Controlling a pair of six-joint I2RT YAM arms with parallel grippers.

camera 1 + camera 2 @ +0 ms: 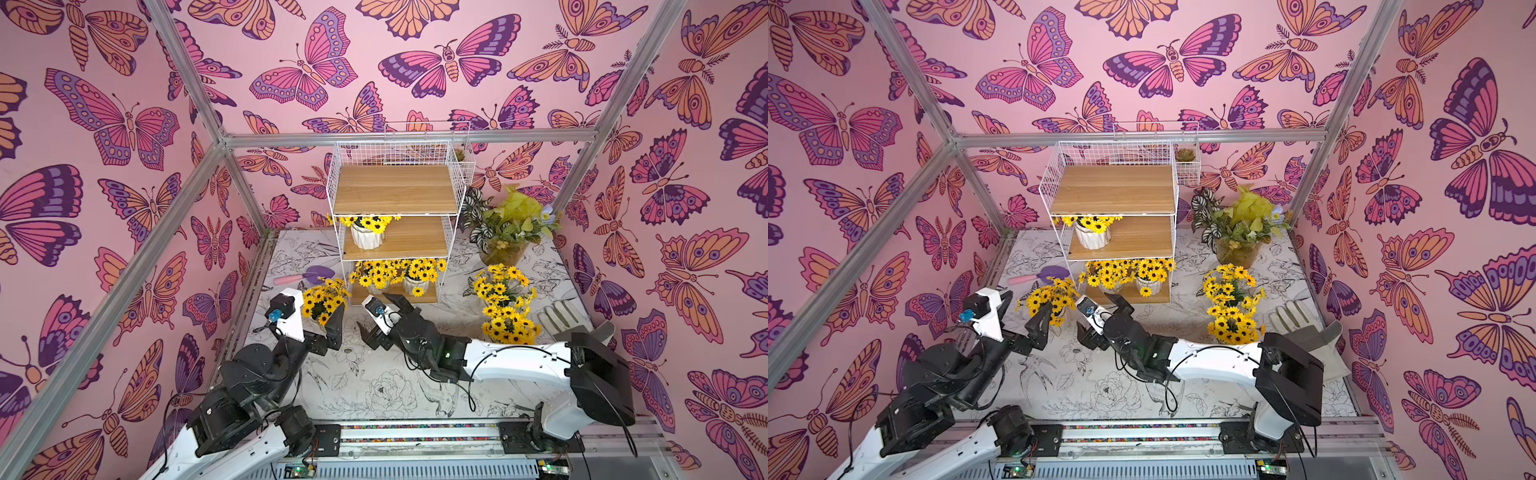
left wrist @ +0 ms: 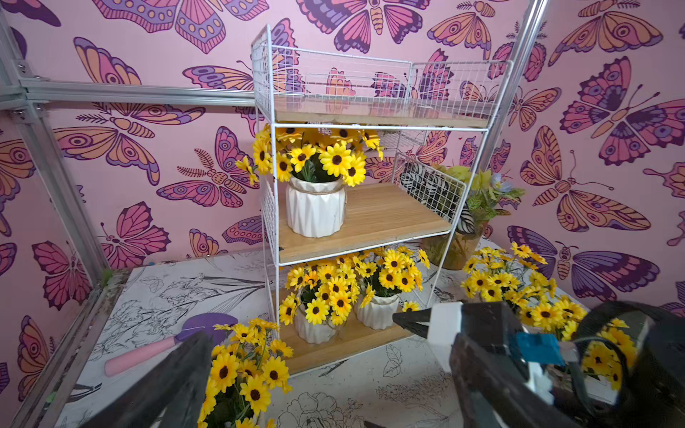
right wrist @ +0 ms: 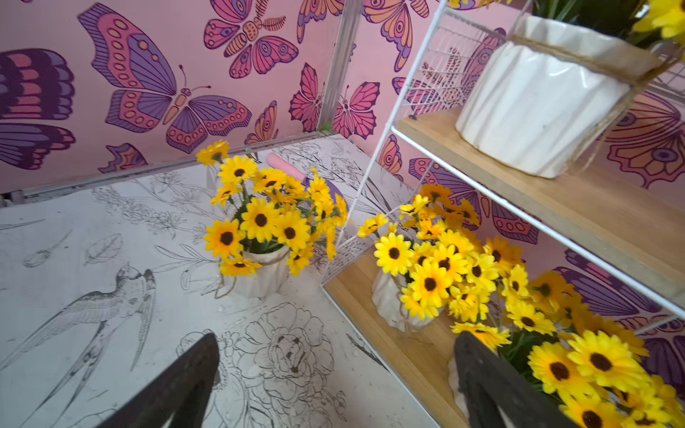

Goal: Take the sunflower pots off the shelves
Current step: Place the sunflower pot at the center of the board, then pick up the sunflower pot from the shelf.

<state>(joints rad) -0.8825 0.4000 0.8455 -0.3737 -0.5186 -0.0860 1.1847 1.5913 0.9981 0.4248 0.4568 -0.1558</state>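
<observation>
Three sunflower pots [image 1: 366,239] on shelves [image 1: 395,189]

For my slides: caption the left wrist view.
Three sunflower pots on the wire shelves; another on the table at the open left gripper.

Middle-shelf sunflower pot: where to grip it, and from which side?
Probably grip the middle-shelf pot on its white ribbed body, below the twine, coming in level from the rack's open front. Its flowers fill the gap under the top board, and a wire side panel blocks that end.
</observation>
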